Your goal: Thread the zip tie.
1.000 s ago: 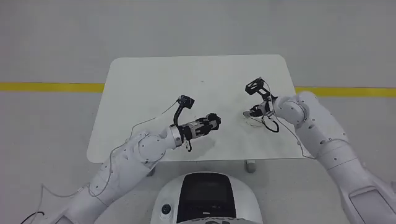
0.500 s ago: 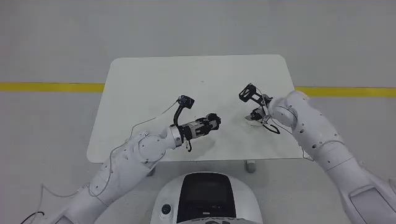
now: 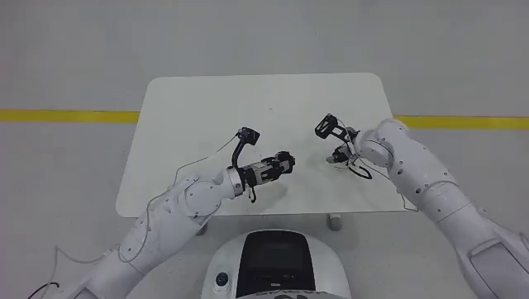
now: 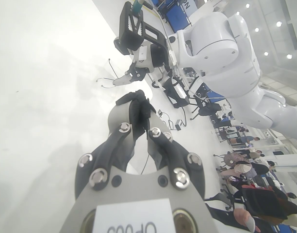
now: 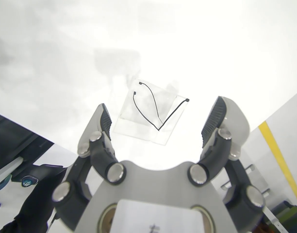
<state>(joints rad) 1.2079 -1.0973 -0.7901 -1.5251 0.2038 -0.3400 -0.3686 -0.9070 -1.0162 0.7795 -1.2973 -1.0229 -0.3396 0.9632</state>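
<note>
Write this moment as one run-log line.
left gripper: shut, above table | right gripper: open, over zip ties on clear sheet | threading: not begun

Zip ties (image 5: 172, 115) lie on sheet (image 5: 136, 129), on table (image 3: 248, 109) R half, just below R end effector (image 5: 160, 110).

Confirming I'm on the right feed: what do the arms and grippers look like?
The left arm and right arm have glossy white shells. The left gripper and right gripper share grey metal plates, silver bolts, black links, pale fingers with black pads. A black bracket tops the right wrist.
</note>
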